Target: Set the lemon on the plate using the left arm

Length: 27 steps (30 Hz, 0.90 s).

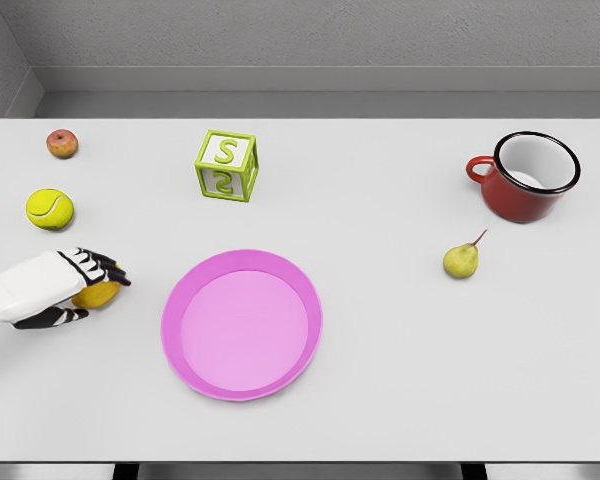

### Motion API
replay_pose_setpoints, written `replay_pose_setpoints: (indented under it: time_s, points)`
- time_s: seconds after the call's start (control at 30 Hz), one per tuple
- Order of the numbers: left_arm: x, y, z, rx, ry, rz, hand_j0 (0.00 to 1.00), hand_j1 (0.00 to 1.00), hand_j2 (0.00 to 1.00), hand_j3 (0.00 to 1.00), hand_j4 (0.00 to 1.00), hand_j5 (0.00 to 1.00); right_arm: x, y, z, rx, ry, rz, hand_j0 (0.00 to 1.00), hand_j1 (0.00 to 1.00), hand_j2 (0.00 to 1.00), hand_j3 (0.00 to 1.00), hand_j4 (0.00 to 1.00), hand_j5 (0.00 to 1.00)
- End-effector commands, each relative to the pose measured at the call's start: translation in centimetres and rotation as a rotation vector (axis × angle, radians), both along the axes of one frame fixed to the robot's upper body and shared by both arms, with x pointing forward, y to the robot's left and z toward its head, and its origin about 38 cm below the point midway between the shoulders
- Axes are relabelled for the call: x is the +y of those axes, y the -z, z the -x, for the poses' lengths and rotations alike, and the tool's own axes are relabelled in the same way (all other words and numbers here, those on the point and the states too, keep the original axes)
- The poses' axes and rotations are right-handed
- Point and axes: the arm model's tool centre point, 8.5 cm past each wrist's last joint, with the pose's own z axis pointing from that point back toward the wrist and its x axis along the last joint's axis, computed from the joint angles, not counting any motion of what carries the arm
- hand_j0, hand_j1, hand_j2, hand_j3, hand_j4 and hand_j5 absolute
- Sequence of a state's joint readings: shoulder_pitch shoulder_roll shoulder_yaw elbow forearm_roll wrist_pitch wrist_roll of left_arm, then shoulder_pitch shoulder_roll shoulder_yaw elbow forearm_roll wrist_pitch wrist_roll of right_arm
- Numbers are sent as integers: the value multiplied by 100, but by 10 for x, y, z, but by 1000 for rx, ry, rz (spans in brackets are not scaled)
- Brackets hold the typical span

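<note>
White table (400, 390), grey wall (310, 30) behind

A matt, smooth pale grey desk (380, 400). A pink plate (242, 324) with a smooth, plastic-looking, slightly satin surface. A red mug (525, 177) with a glossy enamel look, white inside, dark rim. A green and white block (226, 165), smooth and matt like painted wood. A yellow-green ball (49, 209) with a fuzzy, felt-like cover. A pear (461, 261) and an apple (62, 143), both smooth-skinned. The left hand (75, 285) has a smooth white shell with black joints, closed over a dull yellow lemon (100, 295)
</note>
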State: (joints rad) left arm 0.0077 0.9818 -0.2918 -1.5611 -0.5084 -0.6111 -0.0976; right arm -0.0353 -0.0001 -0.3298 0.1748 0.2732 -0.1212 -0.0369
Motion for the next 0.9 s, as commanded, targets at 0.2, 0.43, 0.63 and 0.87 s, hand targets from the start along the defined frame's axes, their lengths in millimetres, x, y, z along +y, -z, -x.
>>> replay_pose_setpoints:
  time_s: [0.2, 0.43, 0.63, 0.87]
  points:
    - [-3, 4, 2, 7, 12, -15, 61, 61, 61, 61, 61, 61, 0, 0, -1, -1, 0, 0, 100, 100, 100, 100, 100, 100]
    - [-5, 0, 1, -3, 17, -10, 55, 55, 55, 55, 55, 55, 0, 0, -1, -1, 0, 0, 100, 100, 100, 100, 100, 100]
    - [-15, -18, -6, -53, 46, 7, 55, 55, 55, 55, 55, 55, 0, 0, -1, -1, 0, 0, 100, 100, 100, 100, 100, 100]
    - [-40, -34, -8, -108, 114, 34, 55, 55, 55, 55, 55, 55, 0, 0, -1, -1, 0, 0, 100, 100, 100, 100, 100, 100]
